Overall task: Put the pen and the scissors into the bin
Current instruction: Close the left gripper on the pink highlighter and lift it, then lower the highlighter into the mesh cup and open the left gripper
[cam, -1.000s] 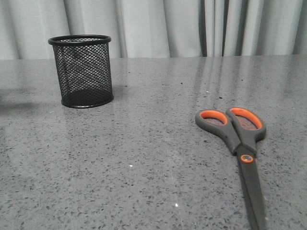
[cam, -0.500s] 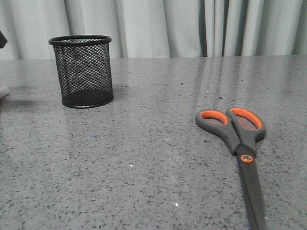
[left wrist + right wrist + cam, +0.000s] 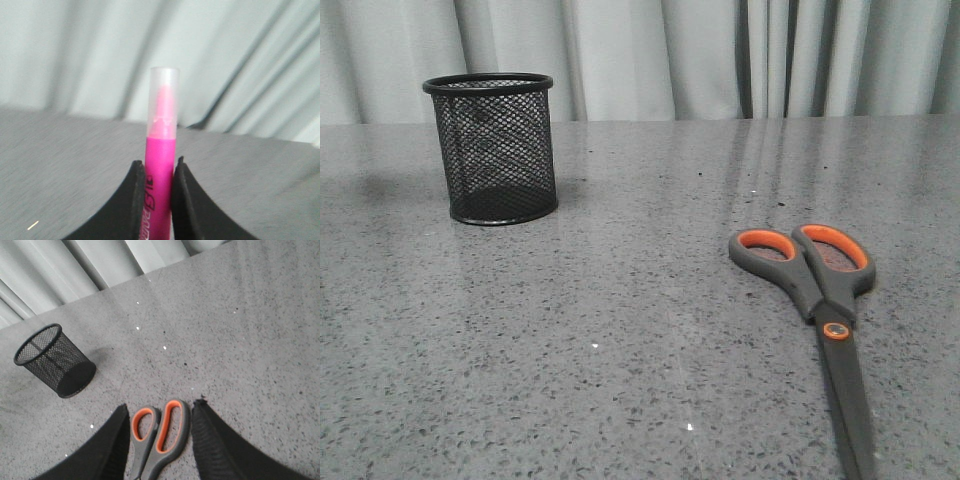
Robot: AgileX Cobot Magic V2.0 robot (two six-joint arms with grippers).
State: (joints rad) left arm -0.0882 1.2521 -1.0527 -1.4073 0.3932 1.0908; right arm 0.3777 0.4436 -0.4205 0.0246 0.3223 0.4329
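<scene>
Left-edge dark and pale shapes seen a moment ago gone from front view. Grey table (image 3: 620,330), curtain (image 3: 650,55) behind. Left gripper (image 3: 158,172) pinches upright pink pen (image 3: 161,165). Right gripper (image 3: 159,412) spread above scissors (image 3: 825,310), 4 o'clock of mesh bin (image 3: 493,148).

The left hand (image 3: 158,200) ends in two matte black fingers (image 3: 127,210), each a smooth curved wedge that broadens toward its base and narrows to a thin, blunt tip with a small notch at the inner edge. The right hand (image 3: 157,440) carries fingers (image 3: 212,445) of the same black, similarly flared, their inner faces showing a fine ribbed or woven texture and slightly ragged tips. No cables, screws or printed markings show on either pair. The arms themselves lie outside all three views.
</scene>
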